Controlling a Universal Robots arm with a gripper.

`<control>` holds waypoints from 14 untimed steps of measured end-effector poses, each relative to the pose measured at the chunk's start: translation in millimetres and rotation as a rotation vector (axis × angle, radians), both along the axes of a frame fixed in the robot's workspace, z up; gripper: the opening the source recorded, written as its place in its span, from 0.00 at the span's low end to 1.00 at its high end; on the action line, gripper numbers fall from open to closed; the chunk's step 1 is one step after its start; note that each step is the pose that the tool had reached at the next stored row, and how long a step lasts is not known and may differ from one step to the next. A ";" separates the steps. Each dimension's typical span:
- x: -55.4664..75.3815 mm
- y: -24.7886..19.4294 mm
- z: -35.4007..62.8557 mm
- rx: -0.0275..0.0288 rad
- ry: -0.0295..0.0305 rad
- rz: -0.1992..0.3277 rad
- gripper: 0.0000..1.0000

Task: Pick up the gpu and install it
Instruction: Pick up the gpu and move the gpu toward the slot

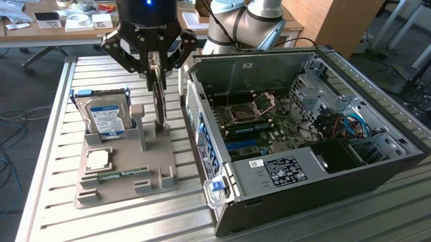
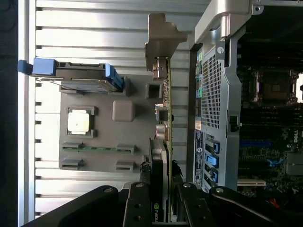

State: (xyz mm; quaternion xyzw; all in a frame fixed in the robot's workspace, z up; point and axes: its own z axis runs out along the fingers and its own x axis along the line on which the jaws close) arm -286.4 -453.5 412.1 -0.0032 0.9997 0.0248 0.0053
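The exterior view looks slanting down from high on the open computer case [image 1: 303, 201], far enough to see it almost whole. The wrist view looks straight down past the gripper [image 2: 161, 194], close beside the case. Both share the grey holder [image 1: 161, 151] next to the case.

Around you:
- slatted metal bench [image 1: 47, 166], brightly lit
- wooden desk [image 1: 40, 33] behind it, strewn with papers and small boxes
- wooden cabinet [image 1: 336, 20] toward the exterior view's right
- grey floor [image 1: 23, 85] with loose cables [image 1: 10, 120]

"ROBOTIQ" on housing [image 1: 149, 28] above the jaws
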 end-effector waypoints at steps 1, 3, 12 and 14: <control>0.2 0.0 0.1 -0.0001 0.0001 0.000 0.27; 1.5 -0.1 0.5 -0.0001 0.0002 0.000 0.27; 18.0 0.0 1.6 0.0014 -0.0001 0.000 0.27; 24.7 0.0 1.6 0.0045 0.0000 0.000 0.27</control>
